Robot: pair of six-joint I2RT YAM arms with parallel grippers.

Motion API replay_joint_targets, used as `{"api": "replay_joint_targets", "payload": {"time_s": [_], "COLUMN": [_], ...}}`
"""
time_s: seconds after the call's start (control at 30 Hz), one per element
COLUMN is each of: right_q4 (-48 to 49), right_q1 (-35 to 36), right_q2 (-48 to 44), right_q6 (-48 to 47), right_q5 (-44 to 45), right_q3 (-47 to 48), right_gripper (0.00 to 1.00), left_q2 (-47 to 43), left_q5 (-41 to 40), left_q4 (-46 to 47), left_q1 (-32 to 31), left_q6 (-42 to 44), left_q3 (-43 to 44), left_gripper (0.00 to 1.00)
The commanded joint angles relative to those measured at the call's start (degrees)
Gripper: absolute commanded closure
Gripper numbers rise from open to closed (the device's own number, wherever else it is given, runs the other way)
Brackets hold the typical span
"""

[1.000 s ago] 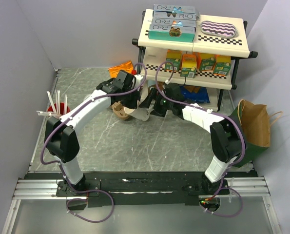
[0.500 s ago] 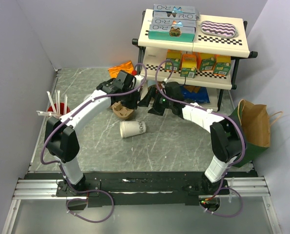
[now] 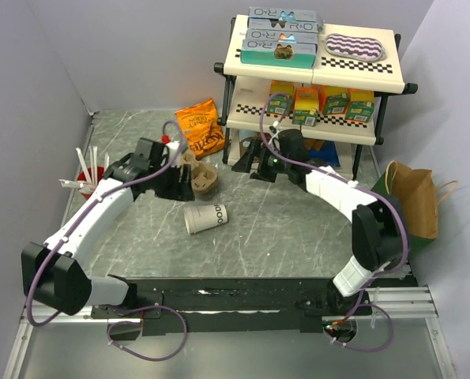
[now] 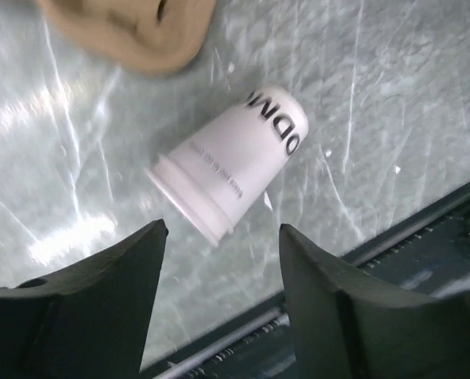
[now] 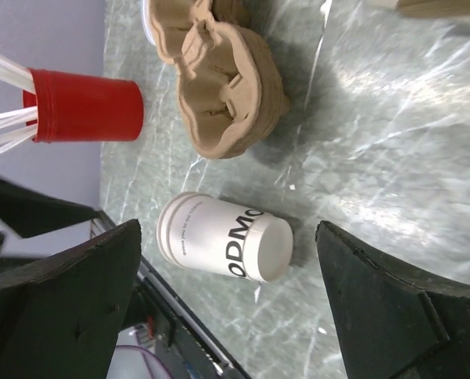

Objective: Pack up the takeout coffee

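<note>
Since half a second earlier, your left gripper (image 4: 223,230) had pulled back toward the left side of the table, and the takeout coffee (image 3: 205,217) had shifted slightly nearer the arm bases. In the left wrist view the left fingers (image 4: 100,304) stood spread with nothing between them, hanging above the cup (image 4: 233,175) without touching it. Your right gripper (image 5: 228,229) was spread wide as well and held nothing.

The cup (image 5: 223,237) lay on its side on the grey marbled table (image 3: 298,229), lid on, its wide lidded end toward the left wall. It lay just in front of the brown pulp carrier (image 3: 201,178), apart from it and outside its pockets.

Further out, a red cup of straws (image 3: 92,175) stood by the left wall. An orange snack bag (image 3: 201,126) lay behind the carrier. The shelf rack (image 3: 313,71) stood at the back right, with a brown paper bag (image 3: 415,197) beside it.
</note>
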Motion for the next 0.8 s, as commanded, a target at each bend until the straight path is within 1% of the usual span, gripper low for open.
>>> {"api": "replay_joint_targets", "payload": {"time_s": [0.0, 0.1, 0.2, 0.27, 0.3, 0.43, 0.47, 0.5, 0.57, 0.63, 0.77], "right_q4": [-3.17, -4.22, -5.01, -5.28, -5.19, -4.67, -4.67, -4.67, -4.84, -5.02, -4.84], "right_q1": [-1.73, -1.64, -1.64, -1.64, -1.64, -1.64, -1.64, -1.64, -1.64, -1.64, -1.73], "right_q2": [-5.86, -7.62, -8.59, -8.68, -8.85, -9.64, -9.82, -9.99, -10.17, -10.35, -10.7], "right_q6": [-4.35, -5.14, -5.93, -6.02, -6.02, -5.32, -4.97, -4.88, -4.88, -4.96, -4.97], "right_q5": [0.06, -0.28, -0.46, -0.37, -0.37, -0.02, -0.02, 0.06, -0.02, 0.07, 0.24], "right_q3": [-1.73, -2.43, -2.96, -3.31, -3.49, -4.89, -5.07, -5.25, -5.6, -5.51, -5.6], "right_gripper": [0.03, 0.03, 0.03, 0.03, 0.03, 0.03, 0.03, 0.03, 0.03, 0.03, 0.03], "left_q2": [-0.46, -0.38, -0.2, -0.11, 0.06, 1.64, 2.25, 2.69, 3.66, 4.28, 5.95], "left_q5": [12.92, 21.17, 23.93, 24.72, 26.64, 30.51, 30.79, 30.79, 30.35, 29.65, 28.33], "left_q4": [-1.45, 2.5, 5.75, 7.51, 8.3, 12.52, 13.14, 14.62, 15.51, 16.04, 15.43], "left_q1": [6.99, 9.29, 10.0, 10.61, 11.49, 13.16, 13.25, 13.34, 13.43, 13.52, 13.61], "left_q6": [-5.72, -9.14, -12.05, -13.28, -13.72, -15.74, -15.92, -16.18, -16.71, -16.45, -14.87], "left_q3": [-8.0, -12.49, -16.1, -17.25, -18.13, -18.84, -18.84, -18.75, -18.66, -18.22, -16.99], "left_gripper": [0.4, 0.43, 0.42, 0.44, 0.47, 0.53, 0.54, 0.58, 0.6, 0.61, 0.59]}}
